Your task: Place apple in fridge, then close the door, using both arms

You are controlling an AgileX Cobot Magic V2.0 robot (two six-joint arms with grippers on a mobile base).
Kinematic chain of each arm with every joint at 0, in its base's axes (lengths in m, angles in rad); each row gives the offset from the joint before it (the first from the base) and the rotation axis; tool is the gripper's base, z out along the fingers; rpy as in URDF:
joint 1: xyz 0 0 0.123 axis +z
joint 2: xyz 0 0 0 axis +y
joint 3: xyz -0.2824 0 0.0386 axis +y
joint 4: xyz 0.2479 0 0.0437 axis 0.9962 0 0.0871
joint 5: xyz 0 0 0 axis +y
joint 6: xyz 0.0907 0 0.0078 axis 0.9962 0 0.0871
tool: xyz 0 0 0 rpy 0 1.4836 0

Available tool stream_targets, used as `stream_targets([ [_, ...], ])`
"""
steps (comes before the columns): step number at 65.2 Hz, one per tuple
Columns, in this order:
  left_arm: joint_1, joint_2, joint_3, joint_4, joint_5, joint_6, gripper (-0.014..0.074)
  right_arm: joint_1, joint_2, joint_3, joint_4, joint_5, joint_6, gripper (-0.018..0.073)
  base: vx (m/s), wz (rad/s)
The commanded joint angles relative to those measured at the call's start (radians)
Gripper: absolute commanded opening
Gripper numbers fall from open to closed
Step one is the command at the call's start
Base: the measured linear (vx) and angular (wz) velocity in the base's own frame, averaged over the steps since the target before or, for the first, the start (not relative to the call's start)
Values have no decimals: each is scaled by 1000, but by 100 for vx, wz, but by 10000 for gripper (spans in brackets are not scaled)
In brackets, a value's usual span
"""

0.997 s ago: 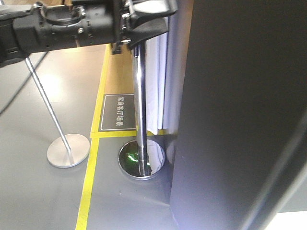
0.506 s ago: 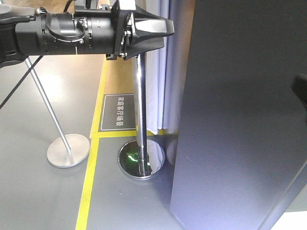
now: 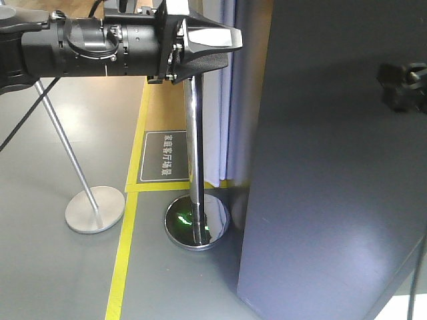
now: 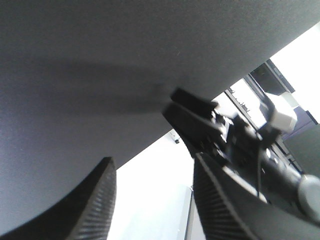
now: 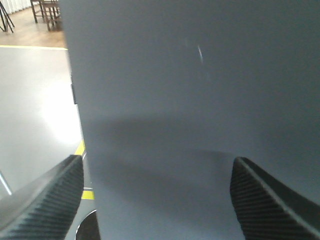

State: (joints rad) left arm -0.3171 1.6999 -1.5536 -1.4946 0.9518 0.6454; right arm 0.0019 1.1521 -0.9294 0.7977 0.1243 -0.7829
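Both end effectors, left (image 4: 150, 200) and right (image 5: 155, 197), hang released, holding nothing, before the tall dark grey door (image 3: 333, 167).

the only writing in view is on a dark floor sign (image 3: 164, 156) lying flat on the tan floor (image 3: 53, 267), inside the yellow tape line (image 3: 127, 233) and just behind the chrome stanchion base (image 3: 197, 222). it carries one row of pale chinese characters, turned sideways to the front camera, inside a thin pale border. the characters are too small and blurred to read with any certainty. no brand, number or label shows on the dark grey door (image 3: 333, 167), nor on the black arm housing (image 3: 100, 47) at the top of that view. the two wrist views show no lettering at all.
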Motion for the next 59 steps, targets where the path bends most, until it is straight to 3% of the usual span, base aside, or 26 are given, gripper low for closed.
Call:
stream_targets([
  [1,-1,-43,-32,-65,10,3,349,-5,29,-72,7,-65,-12,577,0,0],
  [59,-1,-43,-32,-65,16,3,349,-5,387,-391,7,-134,-78,577,0,0],
])
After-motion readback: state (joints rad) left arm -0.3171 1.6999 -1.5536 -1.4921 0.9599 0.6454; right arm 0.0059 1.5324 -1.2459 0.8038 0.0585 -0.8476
